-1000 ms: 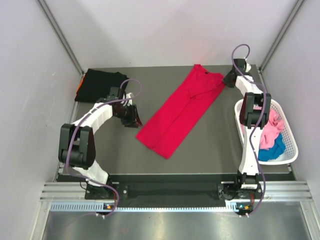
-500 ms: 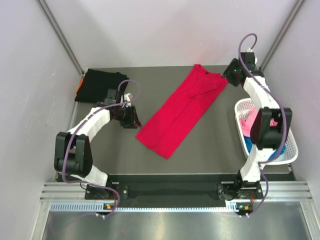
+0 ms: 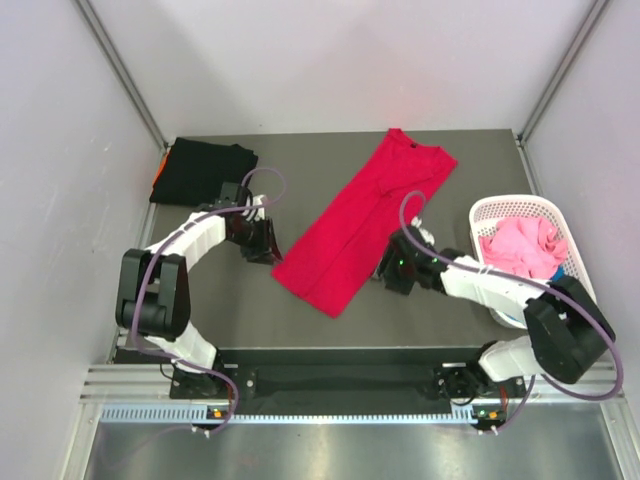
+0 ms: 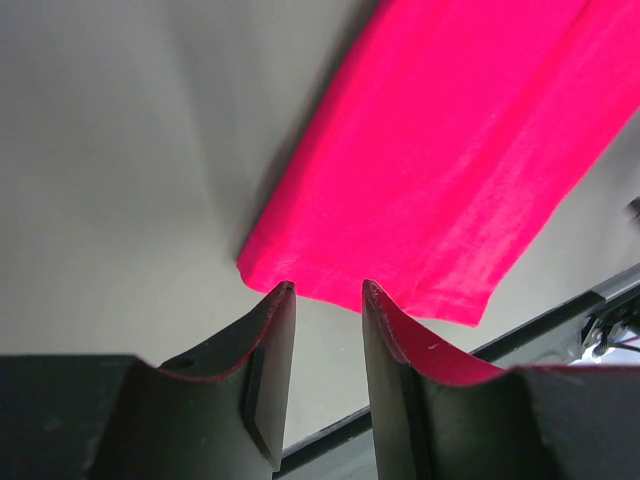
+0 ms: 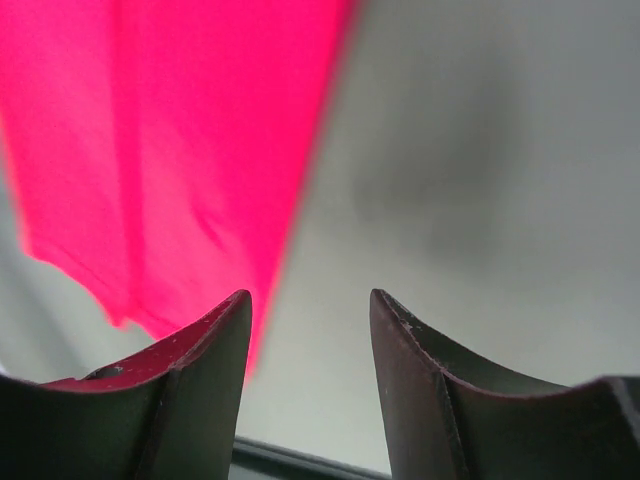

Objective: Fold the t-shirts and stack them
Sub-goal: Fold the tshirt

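A bright red t-shirt (image 3: 365, 220) lies folded into a long strip, slanting across the middle of the table. It also shows in the left wrist view (image 4: 450, 150) and the right wrist view (image 5: 170, 150). My left gripper (image 3: 268, 246) is open and empty, just left of the strip's near left corner. My right gripper (image 3: 389, 274) is open and empty, just right of the strip's near end. A black t-shirt (image 3: 200, 170) lies folded at the far left with an orange one (image 3: 159, 172) showing under it. Pink (image 3: 520, 245) and blue (image 3: 557, 271) shirts lie in the basket.
A white plastic lattice basket (image 3: 478, 213) stands at the right edge of the table. White walls close in on both sides and the back. A metal rail runs along the near edge.
My right arm has swung from the far right corner down to the near end of the red shirt. My left gripper has edged a little closer to the shirt's near left corner.
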You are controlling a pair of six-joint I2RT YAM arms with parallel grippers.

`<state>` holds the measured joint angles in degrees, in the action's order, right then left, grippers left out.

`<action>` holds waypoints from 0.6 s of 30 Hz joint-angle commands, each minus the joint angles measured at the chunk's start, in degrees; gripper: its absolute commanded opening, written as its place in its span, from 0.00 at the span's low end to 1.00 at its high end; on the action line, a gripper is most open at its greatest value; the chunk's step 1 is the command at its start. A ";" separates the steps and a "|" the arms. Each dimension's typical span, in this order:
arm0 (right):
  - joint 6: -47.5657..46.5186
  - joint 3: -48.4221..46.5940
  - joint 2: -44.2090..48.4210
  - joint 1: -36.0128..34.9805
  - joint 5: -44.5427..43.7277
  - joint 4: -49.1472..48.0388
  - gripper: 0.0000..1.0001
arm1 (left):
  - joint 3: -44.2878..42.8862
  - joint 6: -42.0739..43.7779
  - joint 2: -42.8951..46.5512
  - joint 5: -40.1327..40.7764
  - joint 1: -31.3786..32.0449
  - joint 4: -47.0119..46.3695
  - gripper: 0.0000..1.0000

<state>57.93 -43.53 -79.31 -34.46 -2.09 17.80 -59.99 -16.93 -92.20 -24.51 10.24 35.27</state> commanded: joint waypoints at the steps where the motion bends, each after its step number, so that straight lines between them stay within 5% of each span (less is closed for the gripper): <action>1: 12.46 3.00 5.21 -7.43 -5.63 -7.17 0.51 | -1.19 1.46 -1.31 -1.58 0.31 0.51 0.38; 18: 40.58 9.16 -4.45 -31.09 -9.86 -23.77 0.50 | -1.10 2.16 -3.86 -0.62 0.31 1.12 0.38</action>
<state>90.94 -34.50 -82.72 -62.46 -8.95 -1.21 -59.99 -16.27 -95.57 -25.41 10.26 36.01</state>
